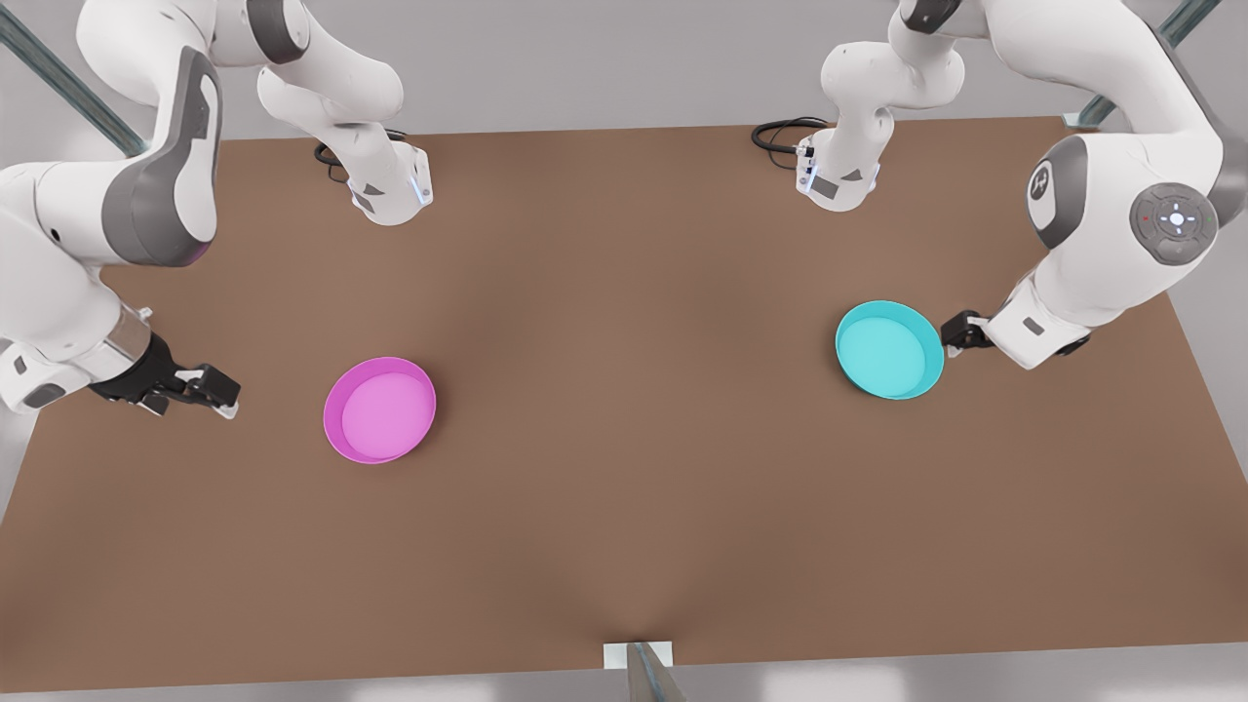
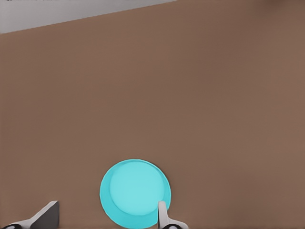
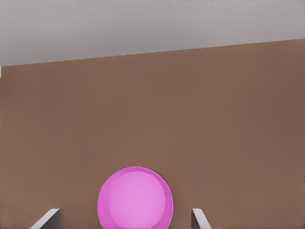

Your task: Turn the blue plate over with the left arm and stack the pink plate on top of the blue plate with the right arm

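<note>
Table [image 1: 624, 507] of plain brown carries both dishes, right side up and well apart — the blue plate [image 1: 889, 349] towards the front view's right edge, the pink plate [image 1: 379, 409] towards its left edge. Left gripper [image 1: 957, 333] sits low at the blue plate's rim with fingers [image 2: 163, 215] spread, one over the rim, probably to pinch it for the flip. Right gripper [image 1: 210, 388], also spread, waits beside the pink plate, not touching it.
</note>
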### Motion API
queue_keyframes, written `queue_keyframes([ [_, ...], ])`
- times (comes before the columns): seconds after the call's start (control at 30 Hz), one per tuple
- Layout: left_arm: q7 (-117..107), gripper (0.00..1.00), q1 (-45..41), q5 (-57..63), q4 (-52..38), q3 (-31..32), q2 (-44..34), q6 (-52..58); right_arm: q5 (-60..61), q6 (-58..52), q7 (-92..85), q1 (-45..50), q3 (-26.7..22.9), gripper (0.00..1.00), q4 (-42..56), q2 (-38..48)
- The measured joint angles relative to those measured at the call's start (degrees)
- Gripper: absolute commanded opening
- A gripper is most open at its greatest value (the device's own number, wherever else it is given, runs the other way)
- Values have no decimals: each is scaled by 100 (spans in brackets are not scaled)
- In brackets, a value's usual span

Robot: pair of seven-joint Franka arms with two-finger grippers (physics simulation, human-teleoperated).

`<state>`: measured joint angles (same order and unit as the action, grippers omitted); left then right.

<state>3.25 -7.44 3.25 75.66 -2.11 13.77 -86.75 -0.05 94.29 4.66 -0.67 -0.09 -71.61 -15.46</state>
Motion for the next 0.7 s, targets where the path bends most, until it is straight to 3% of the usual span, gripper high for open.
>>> queue_keyframes([
  [0.1,-10,100,25,-13,35,-4,37,-7,42,2,9,10,0,100,-2,-2],
  [0.17,224,100,78,-298,265,-583,107,-34,31,23,9,42,0,100,-17,-18],
  [0.2,496,100,90,-502,724,-782,71,-306,-15,50,9,79,21,100,-16,-44],
  [0.27,1415,100,135,-945,2481,-1229,-444,-1522,-38,46,9,67,30,100,-23,-37],
  [0.43,2729,100,85,-1668,4573,-1803,-718,-3182,-25,33,9,73,32,100,-27,-42],
  [0.6,3944,100,77,-2298,4871,-2339,-82,-3481,-39,-6,0,32,34,100,-11,-36],
  [0.7,4476,100,56,-2864,4875,-2356,208,-3445,-56,66,-34,-105,-9,100,-2,-72],
])
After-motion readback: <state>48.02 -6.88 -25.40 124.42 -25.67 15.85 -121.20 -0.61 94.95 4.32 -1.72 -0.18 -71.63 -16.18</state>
